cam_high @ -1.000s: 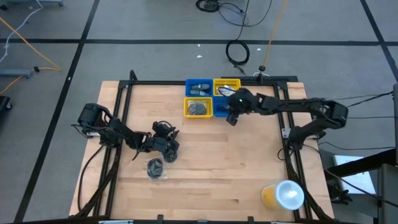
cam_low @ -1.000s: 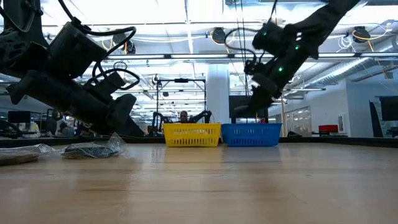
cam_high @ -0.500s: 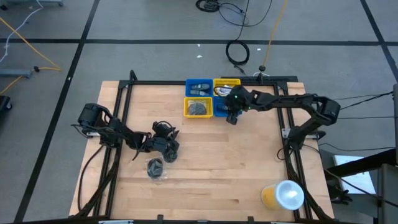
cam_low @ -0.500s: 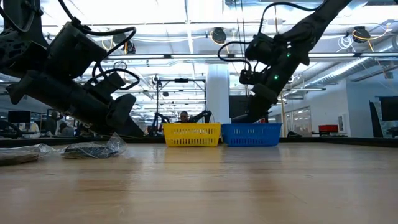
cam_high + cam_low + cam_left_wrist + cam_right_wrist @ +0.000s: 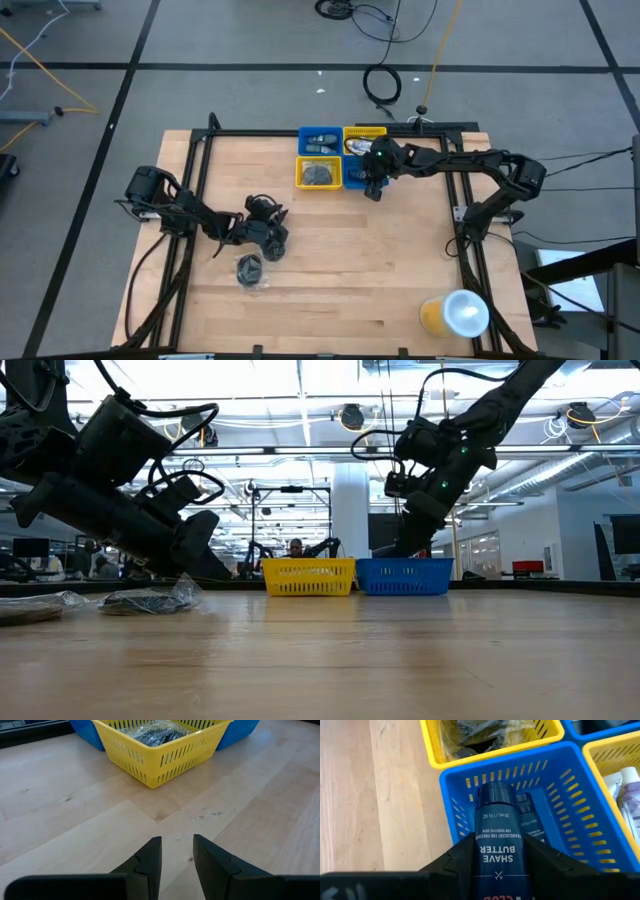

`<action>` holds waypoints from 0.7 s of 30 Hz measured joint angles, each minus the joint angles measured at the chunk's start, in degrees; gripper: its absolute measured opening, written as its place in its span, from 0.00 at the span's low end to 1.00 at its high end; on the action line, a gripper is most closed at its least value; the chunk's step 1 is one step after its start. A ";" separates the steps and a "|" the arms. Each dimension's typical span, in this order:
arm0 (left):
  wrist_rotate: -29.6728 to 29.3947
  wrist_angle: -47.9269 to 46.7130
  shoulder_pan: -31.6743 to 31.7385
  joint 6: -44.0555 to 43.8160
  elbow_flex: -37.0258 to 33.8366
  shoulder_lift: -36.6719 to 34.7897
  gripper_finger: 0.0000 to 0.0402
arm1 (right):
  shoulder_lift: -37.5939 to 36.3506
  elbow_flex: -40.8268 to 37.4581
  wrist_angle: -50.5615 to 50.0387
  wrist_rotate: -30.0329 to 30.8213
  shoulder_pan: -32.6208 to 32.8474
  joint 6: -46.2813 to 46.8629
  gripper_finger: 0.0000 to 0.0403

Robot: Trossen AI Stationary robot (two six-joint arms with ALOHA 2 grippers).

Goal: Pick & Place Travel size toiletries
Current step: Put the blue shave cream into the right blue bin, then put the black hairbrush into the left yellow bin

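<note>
From above we see the right gripper point(image 5: 372, 187) reached out over the near blue bin point(image 5: 357, 175) in the cluster of four bins at the far edge of the table point(image 5: 340, 260). The left gripper point(image 5: 268, 240) sits low over the left middle of the table, with a wrapped dark disc point(image 5: 249, 270) lying just beside it on the wood. A yellow cup point(image 5: 455, 314) with a white lid stands well apart, at the near right corner.

At table height we see the right gripper point(image 5: 405, 525) hanging above the blue bin point(image 5: 403, 576), its fingertips down at the rim; what it carries is hard to make out here. The left gripper point(image 5: 190, 550) is down near the tabletop, with a crinkled wrapped piece point(image 5: 150, 600) lying on the wood close by.

In the left wrist view the left gripper point(image 5: 176, 855) has its fingers a narrow gap apart with nothing between them, aimed at a yellow bin point(image 5: 165, 747) holding dark wrapped pieces.

In the right wrist view the right gripper point(image 5: 500, 870) is clamped on a dark blue tube point(image 5: 499, 840). Its long axis runs straight out along the fingers, cap end pointing away from the wrist, and it hangs over the blue bin point(image 5: 465, 780). A second blue tube point(image 5: 530, 822) lies inside that bin.
</note>
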 joint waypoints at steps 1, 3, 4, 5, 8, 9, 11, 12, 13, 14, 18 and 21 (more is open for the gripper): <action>0.00 0.00 0.00 -0.02 0.00 0.00 0.27 | 0.01 0.00 0.14 -0.04 -0.11 0.01 0.33; 0.00 0.00 0.00 0.00 0.00 0.00 0.27 | 0.00 0.00 0.47 -0.03 -0.28 0.15 0.34; 0.02 0.00 0.00 -0.02 0.00 0.00 0.27 | -0.01 0.00 0.49 -0.03 -0.40 0.15 0.35; 0.00 0.00 0.00 -0.02 0.00 0.00 0.27 | 0.01 0.00 0.47 -0.01 -0.48 0.15 0.36; 0.00 0.00 0.00 0.00 0.00 0.00 0.27 | 0.01 0.00 0.76 0.01 -0.49 0.37 0.40; 0.00 0.00 0.00 0.00 0.00 0.00 0.27 | 0.01 0.00 1.03 -0.01 -0.48 0.37 0.41; 0.02 0.00 0.00 0.00 0.00 0.00 0.27 | 0.01 0.00 1.32 -0.03 -0.48 0.43 0.44; 0.00 0.00 0.00 0.00 0.00 0.00 0.27 | 0.01 0.00 1.56 -0.03 -0.48 0.60 0.45; 0.00 0.00 0.00 0.00 0.00 0.00 0.27 | 0.01 -0.02 1.84 -0.03 -0.48 0.74 0.46; 0.00 0.00 0.00 0.00 0.00 0.00 0.27 | 0.01 -0.02 2.12 -0.03 -0.48 0.81 0.47; 0.00 0.00 0.00 0.00 0.00 0.00 0.27 | 0.01 -0.07 4.70 0.01 -0.48 0.81 0.49; 0.00 0.00 0.00 0.00 0.00 0.00 0.27 | -0.06 -0.07 8.19 0.01 -0.44 2.18 0.49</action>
